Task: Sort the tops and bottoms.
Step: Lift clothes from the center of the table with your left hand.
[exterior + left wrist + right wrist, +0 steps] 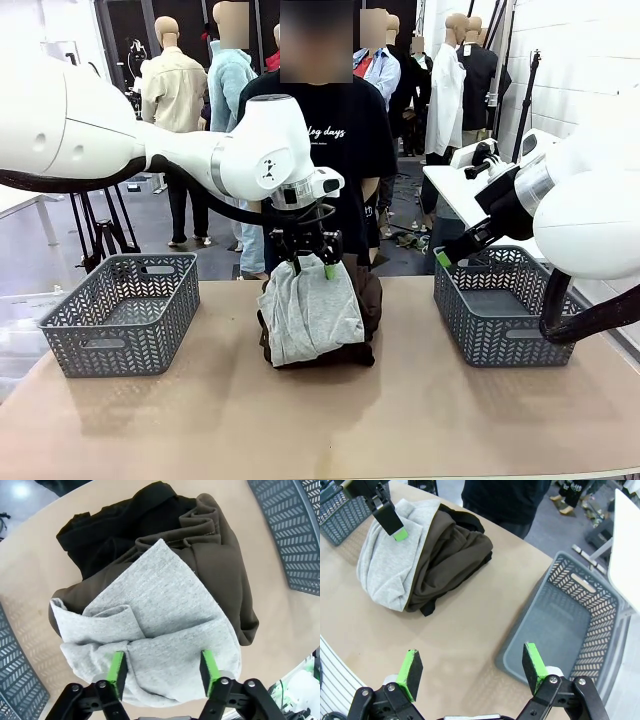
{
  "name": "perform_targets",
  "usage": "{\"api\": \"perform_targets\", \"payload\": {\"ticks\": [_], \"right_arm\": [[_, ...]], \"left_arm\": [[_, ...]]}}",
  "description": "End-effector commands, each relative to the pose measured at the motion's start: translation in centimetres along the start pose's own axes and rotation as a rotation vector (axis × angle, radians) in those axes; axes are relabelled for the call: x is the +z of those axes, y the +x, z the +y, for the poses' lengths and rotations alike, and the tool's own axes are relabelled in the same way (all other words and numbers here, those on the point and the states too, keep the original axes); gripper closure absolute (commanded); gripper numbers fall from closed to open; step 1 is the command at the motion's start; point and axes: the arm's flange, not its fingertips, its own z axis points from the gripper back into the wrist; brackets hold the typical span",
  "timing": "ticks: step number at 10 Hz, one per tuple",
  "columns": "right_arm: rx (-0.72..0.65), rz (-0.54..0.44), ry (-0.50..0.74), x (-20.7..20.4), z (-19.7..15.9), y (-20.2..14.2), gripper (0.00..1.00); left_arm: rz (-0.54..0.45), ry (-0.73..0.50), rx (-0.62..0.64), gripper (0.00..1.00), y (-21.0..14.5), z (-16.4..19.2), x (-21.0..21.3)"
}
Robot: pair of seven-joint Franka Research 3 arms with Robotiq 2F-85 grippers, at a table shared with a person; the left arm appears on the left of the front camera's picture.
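Tabletop (30,570): left gripper (162,671) jaws stand wide astride the light grey garment (165,600), nothing clamped. Too deep a pinch would also drag the dark brown garment (225,575) beneath.

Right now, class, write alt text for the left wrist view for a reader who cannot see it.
The left pincer, jaws apart, straddles a fold of the light grey garment, which lies on a dark brown garment next to a black garment on a tan table. Grey baskets flank the pile.
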Motion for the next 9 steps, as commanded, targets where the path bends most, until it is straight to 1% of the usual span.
{"api": "perform_targets", "payload": {"ticks": [1, 2, 3, 6, 9], "right_arm": [[-0.009, 0.0, 0.008, -0.1, 0.0, -0.04, 0.0], [-0.009, 0.0, 0.008, -0.1, 0.0, -0.04, 0.0], [-0.009, 0.0, 0.008, -0.1, 0.0, -0.04, 0.0], [-0.009, 0.0, 0.008, -0.1, 0.0, -0.04, 0.0], [-0.009, 0.0, 0.008, -0.1, 0.0, -0.04, 0.0]], "left_arm": [[0.033, 0.035, 0.033, 0.74, 0.6, -0.21, -0.21], [0.05, 0.038, 0.041, 0.92, 0.56, -0.19, -0.43], [0.055, 0.035, 0.042, 1.0, 0.41, -0.23, -0.63], [0.061, 0.031, 0.055, 1.0, 0.35, 0.15, -1.17], [0.069, 0.01, 0.072, 1.0, -0.06, 0.52, -0.35]]}}
